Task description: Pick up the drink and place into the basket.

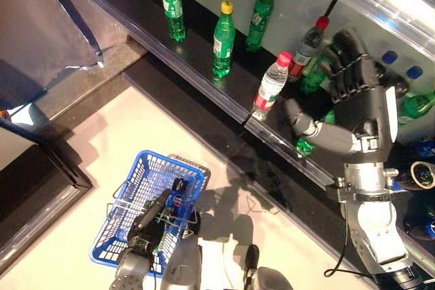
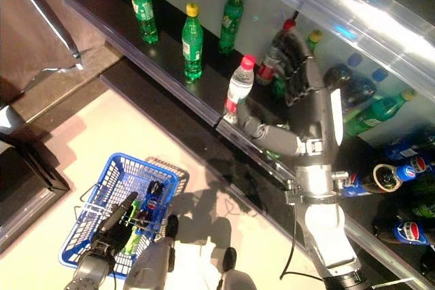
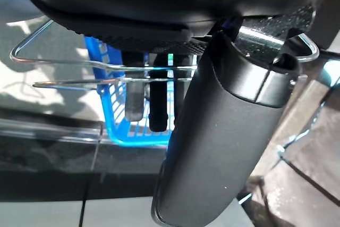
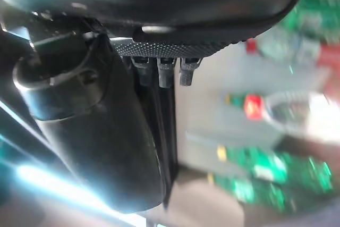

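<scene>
Drink (image 1: 272, 87) just beside robot hand (image 1: 357, 93)

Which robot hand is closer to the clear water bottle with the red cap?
The right hand. It hangs open over the shelf just beside the water bottle, not touching it. The left hand is far below, gripping the blue basket's wire handle.

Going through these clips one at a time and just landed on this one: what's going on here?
The robot stands at a dark shelf of drinks. Its right robot hand is raised, fingers straight, among the bottles at the shelf, by a red-capped bottle and a clear water bottle, and grips none of them. Its left robot hand holds the wire handles of a blue basket down at floor level, which already has a few items inside. Green bottles stand further along the shelf.
</scene>
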Controlling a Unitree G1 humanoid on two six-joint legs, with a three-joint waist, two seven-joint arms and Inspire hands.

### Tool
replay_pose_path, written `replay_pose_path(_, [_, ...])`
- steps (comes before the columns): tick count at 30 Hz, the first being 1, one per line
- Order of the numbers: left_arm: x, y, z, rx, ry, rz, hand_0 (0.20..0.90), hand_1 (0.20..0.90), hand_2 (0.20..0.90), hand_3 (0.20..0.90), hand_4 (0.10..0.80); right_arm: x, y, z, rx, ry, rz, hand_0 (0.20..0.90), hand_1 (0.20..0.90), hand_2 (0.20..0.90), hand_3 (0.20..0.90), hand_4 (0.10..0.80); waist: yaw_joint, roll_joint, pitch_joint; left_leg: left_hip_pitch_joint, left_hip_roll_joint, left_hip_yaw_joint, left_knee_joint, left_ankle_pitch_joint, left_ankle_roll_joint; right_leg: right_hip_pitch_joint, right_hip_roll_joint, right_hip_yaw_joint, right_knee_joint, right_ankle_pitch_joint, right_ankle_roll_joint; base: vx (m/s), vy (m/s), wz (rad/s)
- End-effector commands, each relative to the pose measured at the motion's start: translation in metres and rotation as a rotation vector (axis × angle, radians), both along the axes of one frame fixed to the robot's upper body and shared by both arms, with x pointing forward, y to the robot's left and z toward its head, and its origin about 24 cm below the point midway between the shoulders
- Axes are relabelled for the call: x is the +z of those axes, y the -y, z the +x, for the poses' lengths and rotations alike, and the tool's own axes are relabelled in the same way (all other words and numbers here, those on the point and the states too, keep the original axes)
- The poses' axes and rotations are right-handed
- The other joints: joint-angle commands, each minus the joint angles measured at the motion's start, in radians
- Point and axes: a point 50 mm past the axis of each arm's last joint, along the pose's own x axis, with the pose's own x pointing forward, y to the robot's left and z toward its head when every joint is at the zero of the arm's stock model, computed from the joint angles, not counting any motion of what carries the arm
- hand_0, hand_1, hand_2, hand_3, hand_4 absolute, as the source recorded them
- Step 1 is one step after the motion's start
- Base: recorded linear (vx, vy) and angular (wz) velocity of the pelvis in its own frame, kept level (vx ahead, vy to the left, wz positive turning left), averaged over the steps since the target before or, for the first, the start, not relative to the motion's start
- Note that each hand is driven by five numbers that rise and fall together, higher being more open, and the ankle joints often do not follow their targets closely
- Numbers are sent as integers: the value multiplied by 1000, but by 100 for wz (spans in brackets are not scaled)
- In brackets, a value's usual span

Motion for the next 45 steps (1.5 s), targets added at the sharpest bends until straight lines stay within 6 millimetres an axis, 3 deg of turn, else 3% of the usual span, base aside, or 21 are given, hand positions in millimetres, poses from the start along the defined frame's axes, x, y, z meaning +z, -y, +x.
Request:
replay_pose_path(1, [33, 21, 12, -108, 271, -4, 300, 300, 300, 200, 100, 18, 12, -13, -89, 179, 25, 900, 900, 900, 900, 800, -12, 19, -238, -48, 85, -36, 81, -76, -86, 12, 30, -29, -3, 4, -13, 64, 31, -6])
replay_pose_path(11, [26, 17, 7, -81, 234, -16, 300, 300, 300, 200, 100, -2, 36, -8, -324, 27, 24, 900, 900, 900, 900, 800, -39, 36, -240, -43, 93, -17, 108, -86, -92, 6, 33, -18, 6, 4, -19, 40, 12, -4])
replay_pose_path(17, [32, 19, 15, -94, 266, -8, 300, 300, 300, 200, 100, -20, 43, -2, -384, -84, 60, 900, 900, 900, 900, 800, -41, 42, -160, -132, 98, -21, 183, -79, -98, -19, 36, -16, 27, 7, -24, -55, -35, -6])
replay_pose_path(19, [32, 19, 16, -94, 267, -8, 300, 300, 300, 200, 100, -20, 43, -2, -385, -84, 59, 900, 900, 900, 900, 800, -42, 42, -158, -136, 98, -22, 185, -79, -98, -21, 36, -16, 28, 7, -24, -93, -26, -11])
replay_pose_path(22, [47, 20, 33, -107, 326, 3, 300, 300, 300, 200, 100, -16, 36, 7, -404, -40, 88, 900, 900, 900, 900, 800, -40, 50, -71, -198, 91, -26, 213, -65, -97, -45, 39, -8, 33, 14, -28, -216, -53, -3])
replay_pose_path(28, [60, 21, 43, -119, 373, 13, 300, 300, 300, 200, 100, -12, 31, 12, -398, -5, 127, 900, 900, 900, 900, 800, -40, 62, 3, -255, 78, -31, 256, -63, -94, -59, 37, 5, 40, 16, -23, -62, -28, 1])
replay_pose_path(45, [85, 14, 61, -166, 469, 81, 300, 300, 300, 200, 100, 5, 19, 30, -367, 62, 212, 900, 900, 900, 900, 800, -14, 48, 86, -340, 71, -46, 263, -62, -90, -98, 40, 3, 1, 29, 3, -43, -50, 2])
